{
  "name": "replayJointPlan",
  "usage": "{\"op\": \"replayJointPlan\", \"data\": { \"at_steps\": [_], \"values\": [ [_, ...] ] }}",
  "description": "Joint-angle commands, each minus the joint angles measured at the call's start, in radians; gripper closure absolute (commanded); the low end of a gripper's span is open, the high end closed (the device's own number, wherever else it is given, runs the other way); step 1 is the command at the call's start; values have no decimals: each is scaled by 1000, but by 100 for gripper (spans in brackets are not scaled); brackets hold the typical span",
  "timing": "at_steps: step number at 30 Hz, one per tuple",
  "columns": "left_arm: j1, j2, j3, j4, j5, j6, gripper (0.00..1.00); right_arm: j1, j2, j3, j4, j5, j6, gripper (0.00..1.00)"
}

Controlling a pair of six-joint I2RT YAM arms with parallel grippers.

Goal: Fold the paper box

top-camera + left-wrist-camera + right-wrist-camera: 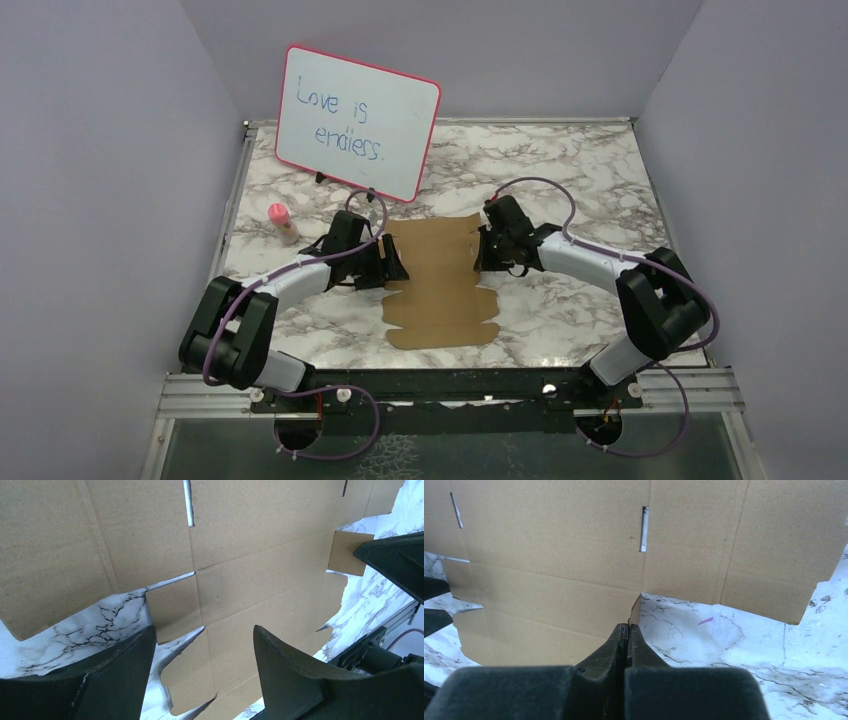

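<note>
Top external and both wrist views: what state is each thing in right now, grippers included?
Brown die-cut cardboard sheet: flat on the marble table, unfolded, except a small side tab that is lifted.
Left gripper: open, over the sheet's left edge.
Right gripper: shut on the side tab.
Pink-framed whiteboard: upright, written on.
Pink-capped bottle: capped; standing.

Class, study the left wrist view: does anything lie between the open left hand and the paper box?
Nothing visible does. The left hand hangs open directly over the flat paper box. The whiteboard and the pink-capped bottle stand elsewhere on the table, clear of that path.
</note>
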Motion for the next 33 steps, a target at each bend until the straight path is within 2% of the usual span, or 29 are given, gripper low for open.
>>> {"op": "replayJointPlan", "data": {
  "at_steps": [1, 6, 16, 20, 26, 33],
  "values": [
    [-20, 24, 1, 6, -16, -12, 27, 29, 42, 38, -50, 74, 4, 99],
    [-20, 18, 5, -7, -33, -15, 27, 39, 49, 70, -79, 112, 9, 99],
    [-16, -29, 6, -93, -190, -40, 20, 40, 20, 13, -25, 109, 27, 99],
    [-16, -32, 12, -103, -237, -34, 18, 39, -2, -14, -3, 117, 26, 95],
    [-16, 26, 21, -60, -191, -26, 19, 39, -6, -44, 42, 94, 36, 92],
    [-17, 27, 39, -13, -113, -43, 29, 40, 5, -72, 82, 70, 44, 92]
  ]
}}
